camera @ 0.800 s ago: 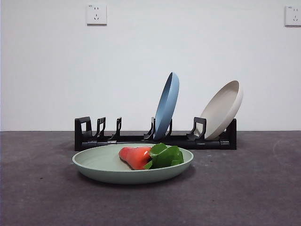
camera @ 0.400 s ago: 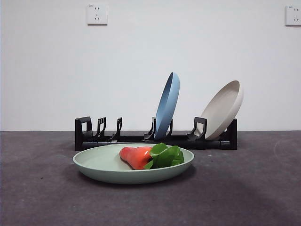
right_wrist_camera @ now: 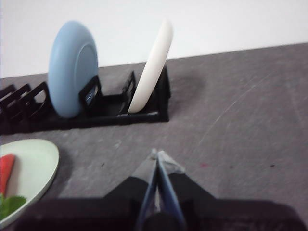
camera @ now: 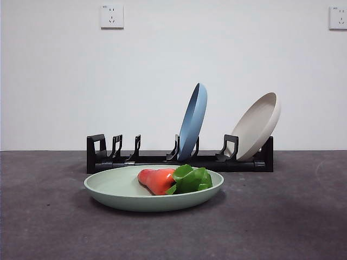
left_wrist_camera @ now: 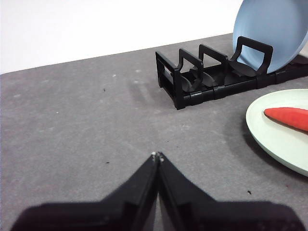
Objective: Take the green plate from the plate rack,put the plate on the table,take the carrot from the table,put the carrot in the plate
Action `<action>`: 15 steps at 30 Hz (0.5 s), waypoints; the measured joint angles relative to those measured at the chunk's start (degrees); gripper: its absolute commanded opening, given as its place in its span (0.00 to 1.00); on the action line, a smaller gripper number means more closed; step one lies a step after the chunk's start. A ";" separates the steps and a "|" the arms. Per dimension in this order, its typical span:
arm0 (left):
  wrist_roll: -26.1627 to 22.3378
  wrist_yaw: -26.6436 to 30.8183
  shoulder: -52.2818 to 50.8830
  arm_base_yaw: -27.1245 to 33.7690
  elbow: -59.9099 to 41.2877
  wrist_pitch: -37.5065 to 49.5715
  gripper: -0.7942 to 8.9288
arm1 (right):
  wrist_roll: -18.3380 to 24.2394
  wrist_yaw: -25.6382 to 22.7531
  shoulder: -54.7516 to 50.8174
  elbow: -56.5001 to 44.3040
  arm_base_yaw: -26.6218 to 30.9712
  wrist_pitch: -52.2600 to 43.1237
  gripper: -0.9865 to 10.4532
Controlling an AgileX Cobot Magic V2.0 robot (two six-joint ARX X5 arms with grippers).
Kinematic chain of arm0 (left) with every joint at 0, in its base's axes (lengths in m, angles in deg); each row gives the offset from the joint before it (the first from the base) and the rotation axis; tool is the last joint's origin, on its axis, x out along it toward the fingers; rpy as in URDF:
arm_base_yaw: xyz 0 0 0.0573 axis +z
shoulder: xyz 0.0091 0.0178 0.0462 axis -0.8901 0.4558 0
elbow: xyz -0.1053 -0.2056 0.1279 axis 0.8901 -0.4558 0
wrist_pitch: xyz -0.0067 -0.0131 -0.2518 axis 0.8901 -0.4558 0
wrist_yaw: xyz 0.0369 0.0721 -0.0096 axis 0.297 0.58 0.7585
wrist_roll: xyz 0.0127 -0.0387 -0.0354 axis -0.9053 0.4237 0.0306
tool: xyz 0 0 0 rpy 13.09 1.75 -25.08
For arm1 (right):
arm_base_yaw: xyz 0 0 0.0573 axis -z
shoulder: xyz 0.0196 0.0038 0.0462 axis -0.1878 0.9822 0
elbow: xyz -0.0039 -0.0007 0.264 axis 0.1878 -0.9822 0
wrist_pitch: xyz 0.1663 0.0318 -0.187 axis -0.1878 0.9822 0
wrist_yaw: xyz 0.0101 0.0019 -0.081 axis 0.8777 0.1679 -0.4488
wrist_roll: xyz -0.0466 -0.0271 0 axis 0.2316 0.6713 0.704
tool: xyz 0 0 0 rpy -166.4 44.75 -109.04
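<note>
Carrot (camera: 158,180) lies in green plate (camera: 116,189) on surface (camera: 49,216) | plate rack (camera: 162,160) behind | left hand (left_wrist_camera: 157,156), right hand (right_wrist_camera: 155,155) both pressed together, apart from plate

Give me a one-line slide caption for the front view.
Carrot lies in the green plate on the table, before the plate rack holding blue plate and beige plate.
</note>
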 measured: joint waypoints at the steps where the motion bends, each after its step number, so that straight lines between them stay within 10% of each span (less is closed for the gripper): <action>1: 0.00 0.00 0.00 0.00 0.00 0.00 0.08 | -0.02 -0.02 -0.33 -0.48 -0.50 0.00 0.09; 15: 0.00 0.00 0.00 0.00 0.00 0.00 0.08 | -0.39 -0.09 -3.10 -2.40 -3.80 2.12 0.09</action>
